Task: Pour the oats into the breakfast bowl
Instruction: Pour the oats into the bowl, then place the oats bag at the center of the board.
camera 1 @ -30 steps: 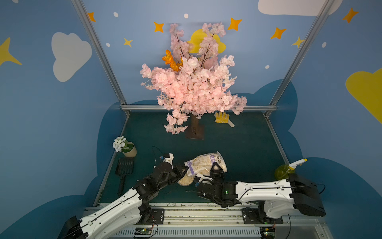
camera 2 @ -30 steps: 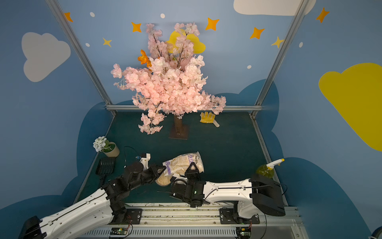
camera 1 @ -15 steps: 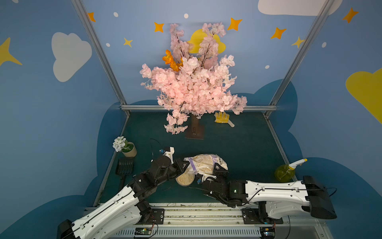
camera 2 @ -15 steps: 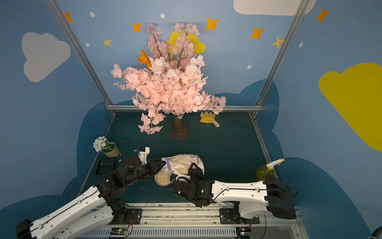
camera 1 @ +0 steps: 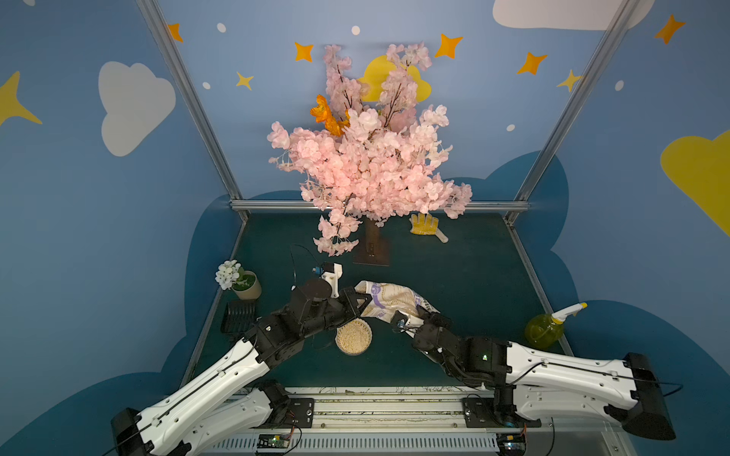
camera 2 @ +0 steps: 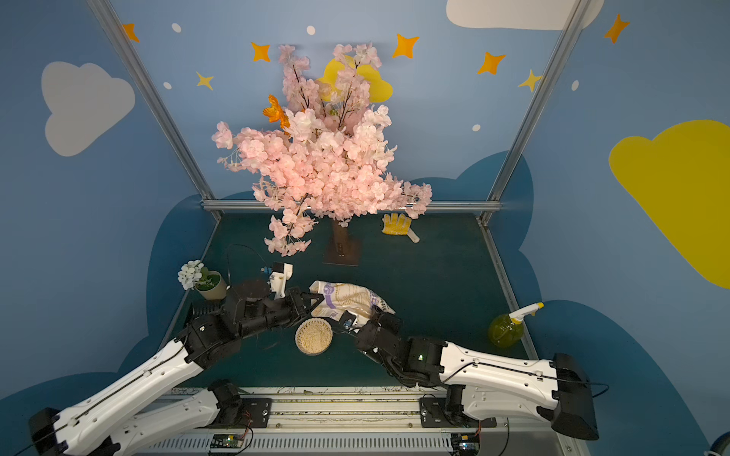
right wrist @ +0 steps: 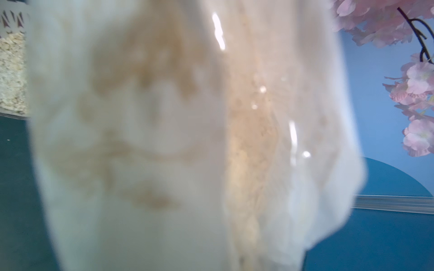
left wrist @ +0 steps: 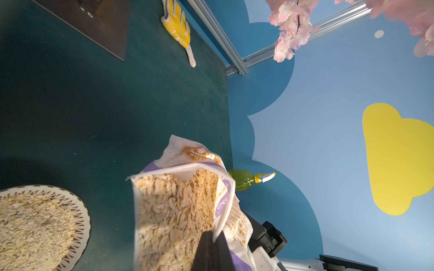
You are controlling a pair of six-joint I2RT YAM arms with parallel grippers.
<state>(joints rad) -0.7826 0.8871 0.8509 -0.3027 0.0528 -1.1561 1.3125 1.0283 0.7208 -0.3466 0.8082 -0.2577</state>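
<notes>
Oats bag (camera 1: 389, 300), mouth pinched by left gripper (camera 1: 361, 306), tail clamped by right gripper (camera 1: 405, 318), now hangs lifted clear of the heaped breakfast bowl (left wrist: 81, 212) it covered; pouring looks finished.

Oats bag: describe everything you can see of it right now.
The bag is crinkly white-and-clear plastic with purple print and a brown logo, partly full of pale flakes. It is held up tilted just beyond the bowl, with its mouth end higher and open toward the left arm. The left end effector pinches the mouth's edge, and the right end effector grips the other end.
</notes>
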